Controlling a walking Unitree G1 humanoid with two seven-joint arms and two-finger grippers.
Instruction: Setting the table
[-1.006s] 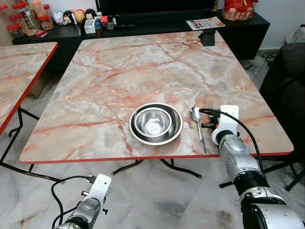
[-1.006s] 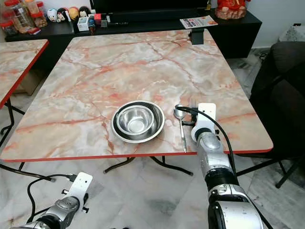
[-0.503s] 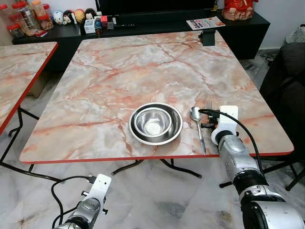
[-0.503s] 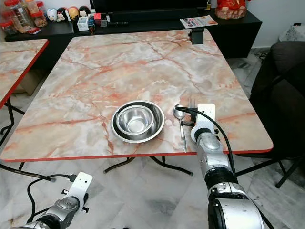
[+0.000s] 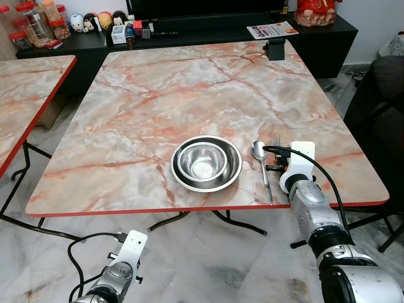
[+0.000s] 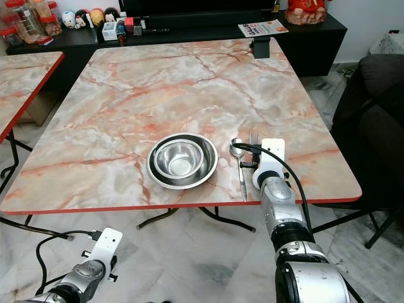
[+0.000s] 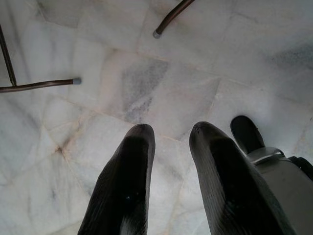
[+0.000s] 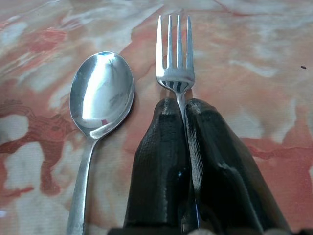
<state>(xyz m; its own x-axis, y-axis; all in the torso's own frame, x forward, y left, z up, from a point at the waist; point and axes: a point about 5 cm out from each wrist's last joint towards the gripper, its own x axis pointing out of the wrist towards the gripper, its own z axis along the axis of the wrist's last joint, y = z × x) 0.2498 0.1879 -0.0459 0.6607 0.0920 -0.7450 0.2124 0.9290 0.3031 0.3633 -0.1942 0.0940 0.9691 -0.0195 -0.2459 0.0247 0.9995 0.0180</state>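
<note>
On the marble table [image 5: 189, 95] a steel bowl [image 5: 203, 161] sits inside a steel plate [image 5: 235, 173] near the front edge. A spoon [image 5: 261, 165] lies just right of the plate, bowl end away from me. Beside it a fork [image 8: 175, 54] is held by its handle between the fingers [image 8: 161, 161] of my right gripper [image 8: 183, 110], which is shut on it low over the table; the tines [image 5: 276, 137] point away from me. My left gripper [image 7: 168, 139] hangs open over the floor.
A second marble table [image 5: 25, 95] stands to the left. A dark cabinet [image 5: 189, 38] with jars, figurines and a magazine runs along the back. A small black object [image 5: 276, 49] sits at the table's far right edge. A dark chair [image 5: 379, 107] is on the right.
My right wrist has drawn back slightly toward me; the fork stays held beside the spoon. Nothing else has moved.
</note>
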